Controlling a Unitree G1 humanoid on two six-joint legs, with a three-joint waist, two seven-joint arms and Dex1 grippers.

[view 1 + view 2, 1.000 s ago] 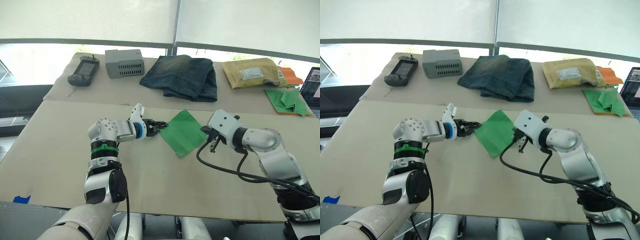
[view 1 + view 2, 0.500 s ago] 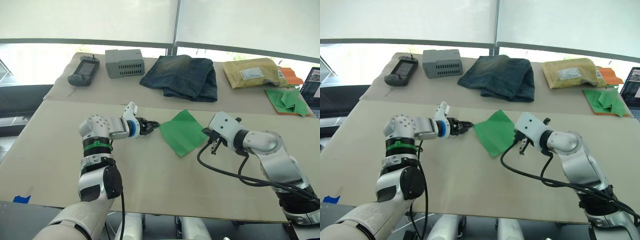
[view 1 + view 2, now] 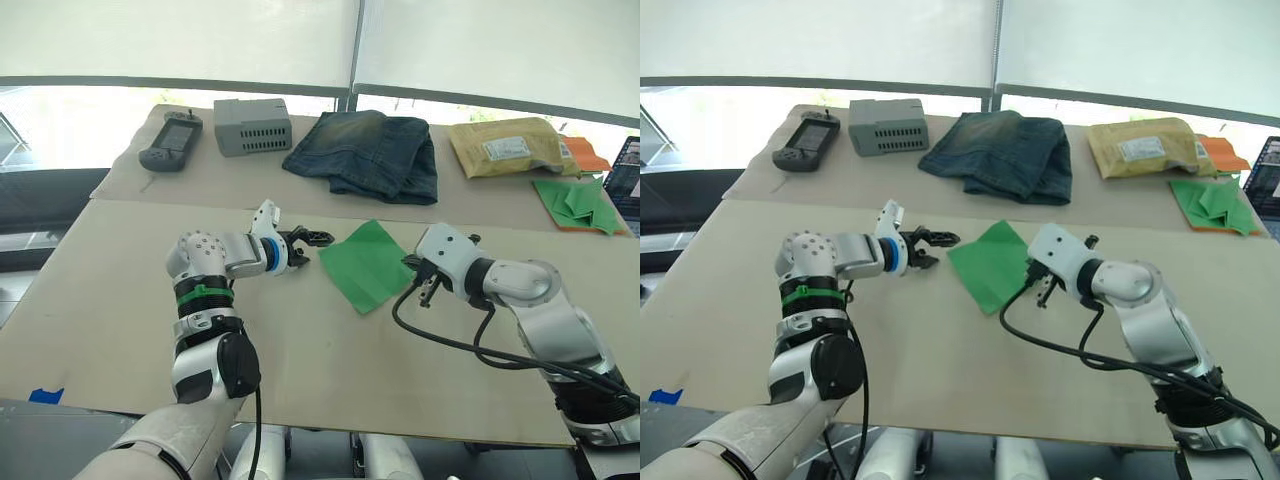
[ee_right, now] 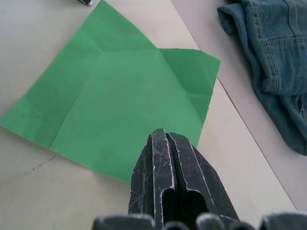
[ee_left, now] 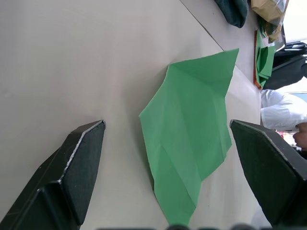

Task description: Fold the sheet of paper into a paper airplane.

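Two hands flank the thin bright green creased sheet of paper [image 3: 366, 264], which lies flat on the beige bench [image 3: 300, 360], mid-scene, just nearer than the folded blue jeans [image 3: 365, 153]. What changed: my left hand [image 3: 318, 238] was only partly open a second ago with its tip close to the sheet's left corner; now its two black fingers are spread wide, and it sits a touch back from the sheet, not touching it. In the left wrist view the sheet lies between the spread fingers [image 5: 79, 160], further out. My right hand [image 4: 165, 158] has stayed put at the sheet's right edge, fingers pressed together, holding nothing; whether the tip presses the paper I cannot tell. The sheet has not shifted. It shows creases and one corner turned in, so I judge folding is early, no pointed wedge yet. I read the opening as setting up a grab at the left corner for the next fold.
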